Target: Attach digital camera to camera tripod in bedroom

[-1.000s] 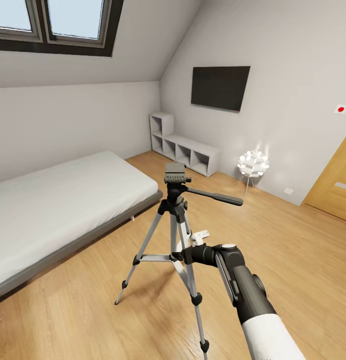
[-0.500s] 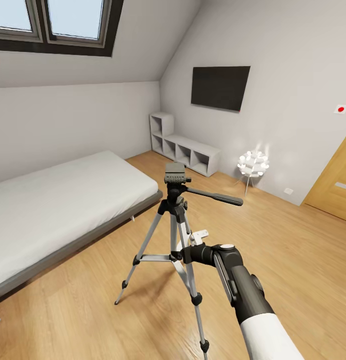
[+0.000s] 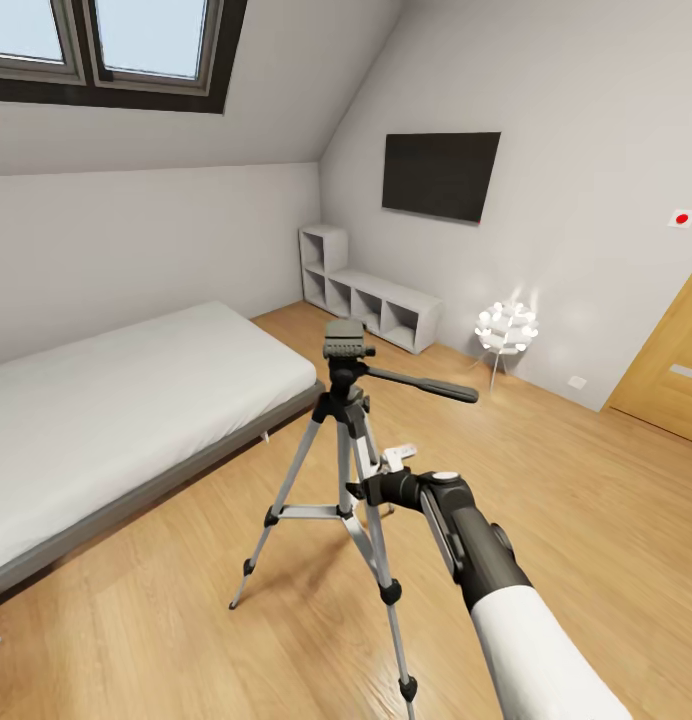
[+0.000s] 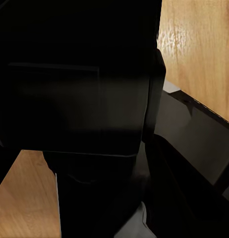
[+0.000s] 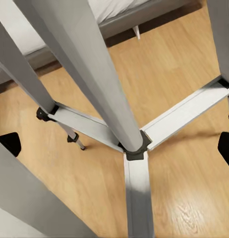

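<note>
The camera tripod (image 3: 344,440) stands on the wood floor in the middle of the bedroom, silver legs spread, black head (image 3: 345,342) bare on top, pan handle (image 3: 426,385) pointing right. My right arm reaches to its legs at brace height, and the right gripper (image 3: 364,489) is partly hidden behind a leg. In the right wrist view the gripper (image 5: 117,144) is open, its dark fingertips (image 5: 7,143) far apart on either side of the tripod's brace hub (image 5: 135,148). In the left wrist view the digital camera, a dark block (image 4: 75,99), sits close to the lens.
A grey-framed white bed (image 3: 116,410) lies left of the tripod. White cube shelves (image 3: 371,298), a wall TV (image 3: 441,175) and a lit lamp (image 3: 506,330) stand at the far wall, a wooden door (image 3: 671,375) at right. A small white part of my right gripper shows behind the tripod.
My right arm has pushed further forward to the tripod's legs. The tripod's head and pan handle have shifted slightly up and left in the picture; its feet stay put.
</note>
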